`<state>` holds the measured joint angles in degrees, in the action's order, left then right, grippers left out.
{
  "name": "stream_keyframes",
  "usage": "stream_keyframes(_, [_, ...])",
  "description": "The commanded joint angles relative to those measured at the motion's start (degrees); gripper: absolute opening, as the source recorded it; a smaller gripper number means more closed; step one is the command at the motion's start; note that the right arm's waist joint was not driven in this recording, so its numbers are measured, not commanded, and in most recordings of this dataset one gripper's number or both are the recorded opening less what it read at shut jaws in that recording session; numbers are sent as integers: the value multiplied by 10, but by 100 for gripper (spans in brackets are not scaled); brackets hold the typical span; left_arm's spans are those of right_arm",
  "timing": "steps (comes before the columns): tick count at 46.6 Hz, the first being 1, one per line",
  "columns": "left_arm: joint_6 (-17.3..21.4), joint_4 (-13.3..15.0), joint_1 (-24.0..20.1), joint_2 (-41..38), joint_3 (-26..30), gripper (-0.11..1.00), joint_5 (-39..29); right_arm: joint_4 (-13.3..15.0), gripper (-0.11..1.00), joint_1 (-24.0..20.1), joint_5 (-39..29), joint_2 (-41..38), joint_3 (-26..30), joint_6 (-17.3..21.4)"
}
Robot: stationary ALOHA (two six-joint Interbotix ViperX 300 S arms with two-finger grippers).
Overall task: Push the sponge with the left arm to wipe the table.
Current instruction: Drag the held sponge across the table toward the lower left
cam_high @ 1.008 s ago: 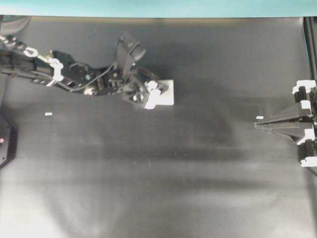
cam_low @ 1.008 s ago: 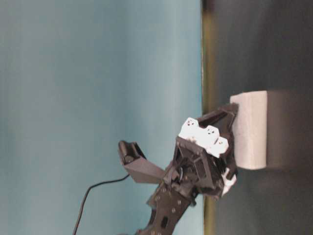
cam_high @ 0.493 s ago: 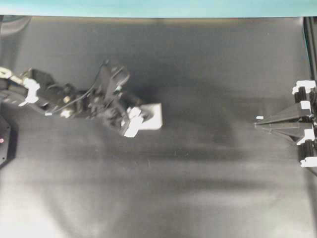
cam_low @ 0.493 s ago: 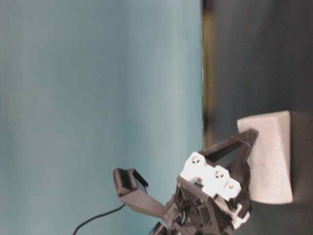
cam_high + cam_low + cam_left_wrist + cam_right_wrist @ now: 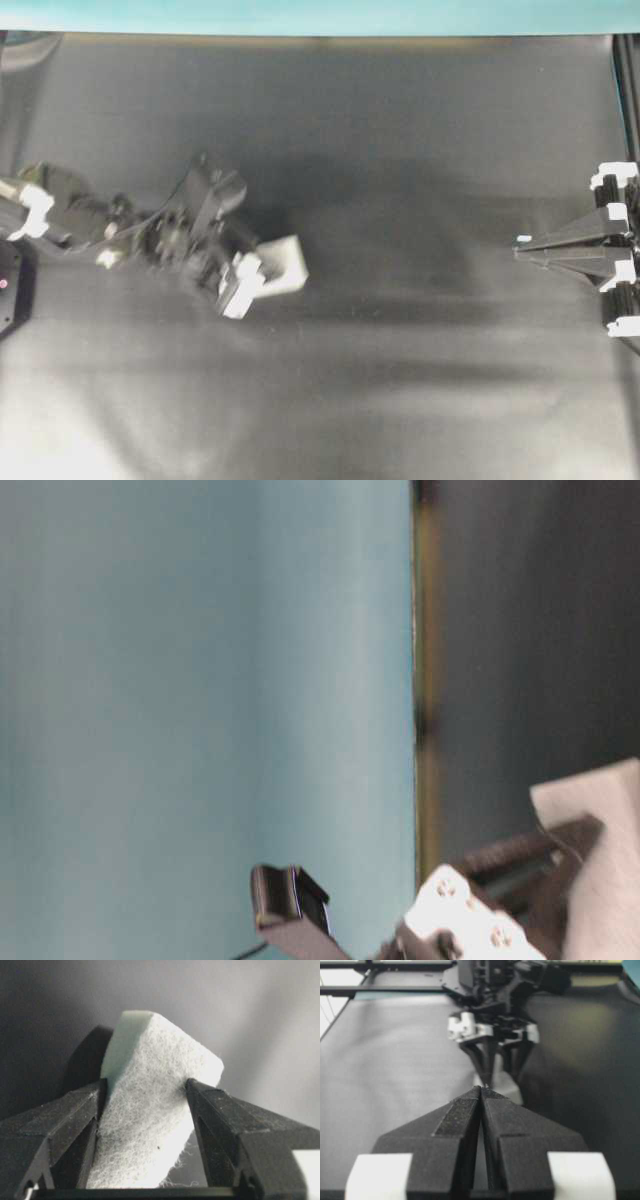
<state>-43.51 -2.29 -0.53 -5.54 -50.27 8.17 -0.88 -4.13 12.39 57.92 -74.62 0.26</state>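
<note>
In the table-level view my left arm [image 5: 470,920] and the sponge [image 5: 600,870] were cut off at the bottom and right edges. My wrist view lost the sponge's lower end behind my fingers [image 5: 65,1125]. Overhead, my arm was motion-blurred.

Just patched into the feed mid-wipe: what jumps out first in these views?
The white sponge stands out against the dark table, left of centre in the overhead view, set between the fingers of the left gripper, which touch its sides in the wrist view. At the far right edge the right gripper sits shut, pointing toward the sponge.
</note>
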Motion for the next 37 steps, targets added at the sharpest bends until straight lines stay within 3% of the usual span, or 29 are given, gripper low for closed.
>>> stream_keyframes(1, [-22,-3,46,15,-15,60,-11,-2,0,0,6,-3,3,-1])
stream_keyframes(20, [-98,-3,167,100,-69,55,-12,-2,0,0,7,-3,2,-1])
stream_keyframes(28, [-103,-3,209,122,-75,55,-13,-2,0,0,7,-1,2,-1])
stream_keyframes(37, [-102,-3,224,120,-70,55,-13,-2,0,0,7,2,2,-1])
